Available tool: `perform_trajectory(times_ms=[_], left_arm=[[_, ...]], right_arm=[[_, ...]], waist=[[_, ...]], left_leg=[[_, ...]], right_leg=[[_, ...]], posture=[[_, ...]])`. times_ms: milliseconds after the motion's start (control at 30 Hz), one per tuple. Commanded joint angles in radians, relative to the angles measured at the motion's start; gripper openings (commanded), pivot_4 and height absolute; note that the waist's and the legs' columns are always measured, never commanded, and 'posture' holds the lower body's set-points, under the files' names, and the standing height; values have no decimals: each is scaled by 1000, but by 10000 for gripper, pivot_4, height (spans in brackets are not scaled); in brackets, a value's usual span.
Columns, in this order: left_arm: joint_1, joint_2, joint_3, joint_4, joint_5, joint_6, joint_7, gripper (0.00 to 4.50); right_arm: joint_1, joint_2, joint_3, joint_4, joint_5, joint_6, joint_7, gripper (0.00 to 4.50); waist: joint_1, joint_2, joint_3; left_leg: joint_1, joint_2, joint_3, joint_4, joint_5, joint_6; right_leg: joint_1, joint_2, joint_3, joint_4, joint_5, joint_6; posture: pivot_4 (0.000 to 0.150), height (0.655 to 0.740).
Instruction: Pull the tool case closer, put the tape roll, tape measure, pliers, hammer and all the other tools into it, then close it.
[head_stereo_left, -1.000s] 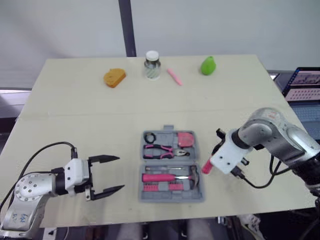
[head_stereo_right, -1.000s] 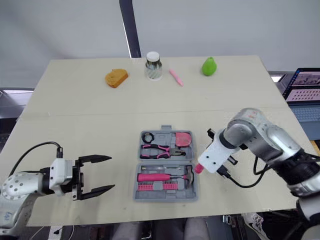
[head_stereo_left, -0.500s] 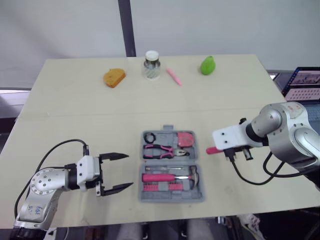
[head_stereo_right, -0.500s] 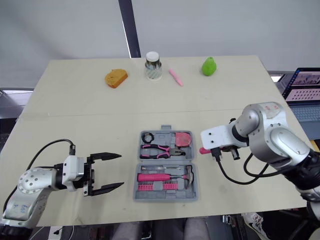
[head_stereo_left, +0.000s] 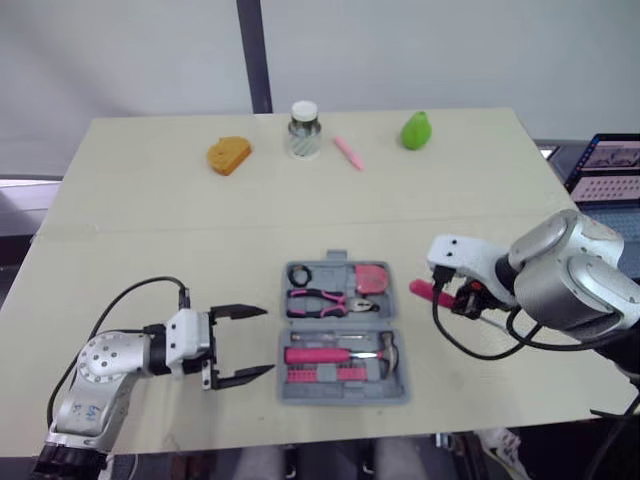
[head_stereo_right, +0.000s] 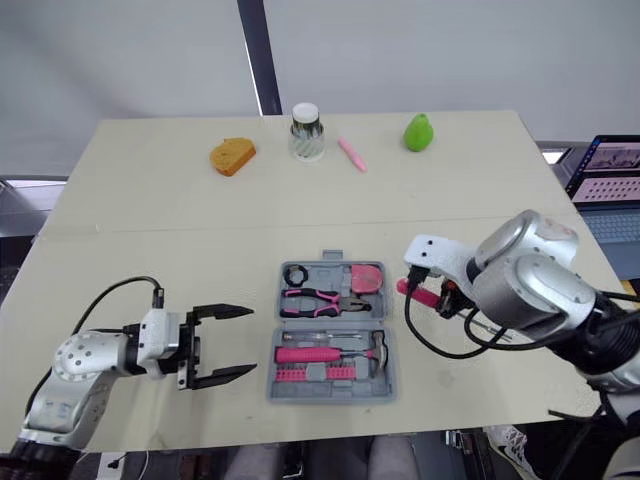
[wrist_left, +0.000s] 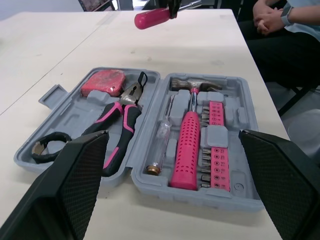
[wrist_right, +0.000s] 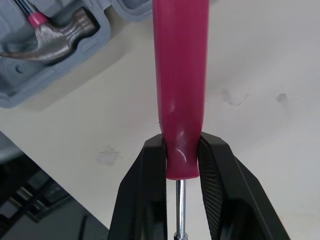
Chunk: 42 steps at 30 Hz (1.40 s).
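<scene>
Open and flat on the table: tool case (head_stereo_left: 342, 330), with tape roll (head_stereo_left: 300, 274), pliers (head_stereo_left: 322, 300) and tape measure (head_stereo_left: 372, 278) seated in its far half, and hammer (head_stereo_left: 340, 354) and a row of bits (head_stereo_left: 325, 373) in its near half. Just right of the case, lifted off the table: right gripper (wrist_right: 181, 150), jaws pinched tight on the shaft end of the handle of a pink-handled screwdriver (wrist_right: 180, 75), handle aimed at the case's right wall, close to the tape measure. Just left of the case, off its near-left corner: left gripper (head_stereo_left: 265, 341), jaws spread wide, holding nothing.

Step in hand, by the look of it: putting the screwdriver down, possibly in a free moulded slot or on the table beside the case, though hard to tell which. To do it well: carry the tool clear of the case's right wall before lowering. Turn the wrist to line the shaft up with the spot meant for it. Lower to full contact between handle and the surface beneath, and only then part the jaws. Steer clear of the hammer head to avoid unseating it.
</scene>
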Motion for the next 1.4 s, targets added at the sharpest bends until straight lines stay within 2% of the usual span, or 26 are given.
perform_trajectory(times_ms=[33,333,500,667,867,900,967,1133,1400], left_arm=[[-6,-6,-2,7,1,-15,-9,45000],[-18,-5,-8,22,0,-22,-18,45000],[-18,-2,-6,26,-1,-25,-26,45000],[-18,-1,-3,29,0,-29,-28,45000],[-15,0,-2,31,2,-32,-26,45000],[-14,-1,-2,31,3,-32,-26,45000],[-14,-1,-4,30,4,-33,-25,45000],[-12,-6,-8,25,8,-33,-18,45000],[1,-5,-7,14,10,-32,-13,45000]], right_arm=[[-1,-21,-41,-18,96,53,-71,5030],[136,24,-229,68,357,53,-342,5030],[148,54,-319,186,643,53,-631,5030],[113,33,-353,360,1160,53,-1078,5030],[81,31,-365,572,1793,53,-1706,5030],[92,-6,-319,562,1964,-29,-1850,5030],[125,-34,-285,540,2147,-139,-2034,5030],[242,41,-387,470,2177,-262,-2255,5030],[428,253,-551,335,2177,-397,-2579,5030]], waist=[[0,0,0],[1,0,0],[2,0,0],[2,0,0],[4,0,0],[4,0,0],[7,0,0],[19,-1,0],[26,-1,0]], left_leg=[[0,0,0,0,0,0],[0,0,1,0,0,0],[0,0,1,-1,0,0],[0,0,1,0,0,0],[0,0,1,0,1,1],[0,0,2,0,1,1],[-1,0,1,0,0,1],[-2,0,2,0,0,1],[-3,1,2,0,1,2]], right_leg=[[0,0,0,0,0,0],[0,0,0,0,0,0],[0,1,0,0,0,0],[0,1,0,0,0,0],[0,1,-1,0,0,0],[0,1,-1,0,0,0],[0,1,-1,0,0,0],[0,1,-1,-2,0,1],[0,1,0,-4,1,2]], posture=[[1500,6950],[1500,6950],[1500,6950],[1500,6950],[1500,6950],[1500,6950],[1500,6950],[1500,6950],[1500,6950]])
